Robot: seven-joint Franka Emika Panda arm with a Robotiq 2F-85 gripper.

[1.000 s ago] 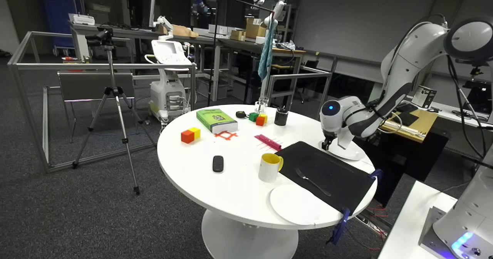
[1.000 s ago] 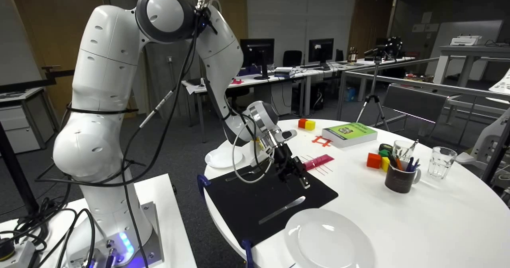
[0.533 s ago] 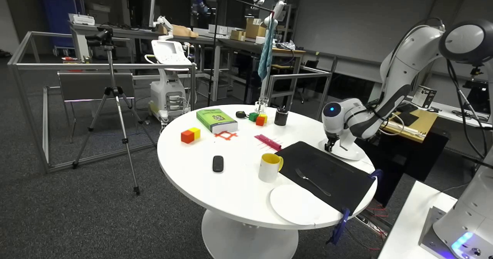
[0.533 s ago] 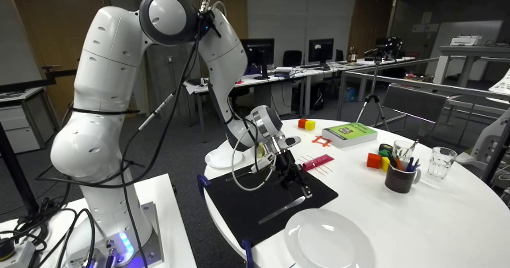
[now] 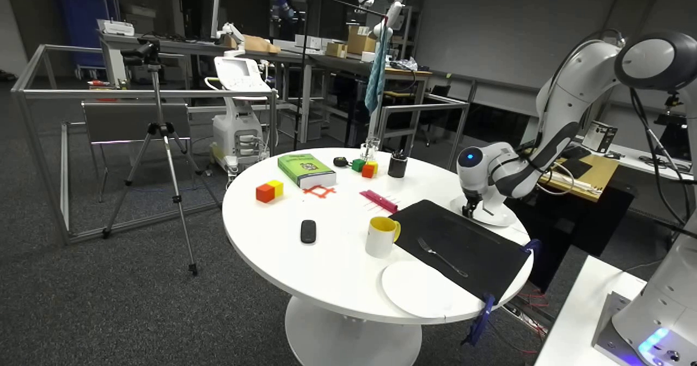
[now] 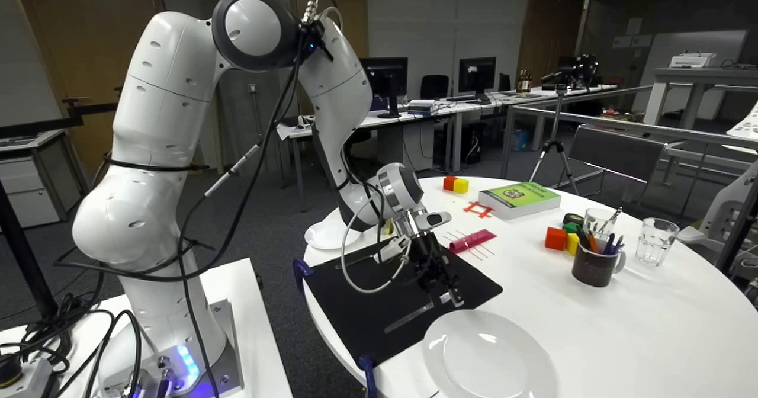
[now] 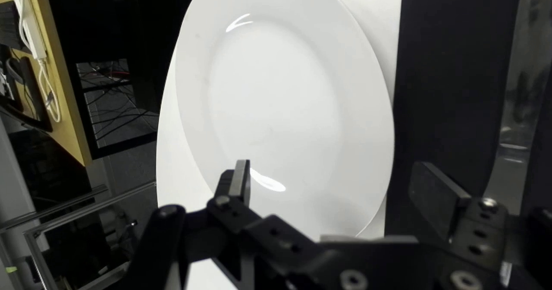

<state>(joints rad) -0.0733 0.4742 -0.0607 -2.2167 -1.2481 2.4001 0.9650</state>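
White, glossy and jointed, the arm (image 6: 163, 84) reaches from left in an exterior view, over a round, smooth table (image 6: 639, 339). Rightward come a flat, matte black mat (image 6: 367, 327), a slim metal knife (image 6: 408, 318) lying on it, a shiny, wide-rimmed white plate (image 6: 488, 356) just beside the mat, a thick green book (image 6: 519, 196), a dark mug (image 6: 594, 269) of pens (image 6: 593, 244) and a clear, faceted glass (image 6: 657, 241).

Against a second earlier, the black gripper (image 7: 334, 169) hangs lower and closer to the plate, and its tips now cross in front of the knife's upper end in that exterior view; mat, knife and plate keep their places.

From the wrist view, left to right: the left-hand finger (image 7: 239, 182), flat-padded and dark, stands before the plate's pale face; the plate's right rim curves through the gap between the fingers; the right-hand finger (image 7: 435, 199) stands before the mat; and the knife, blurred, lies just past that finger, outside the span. The fingers are spread wide. Whether either touches the plate or the mat cannot be told.
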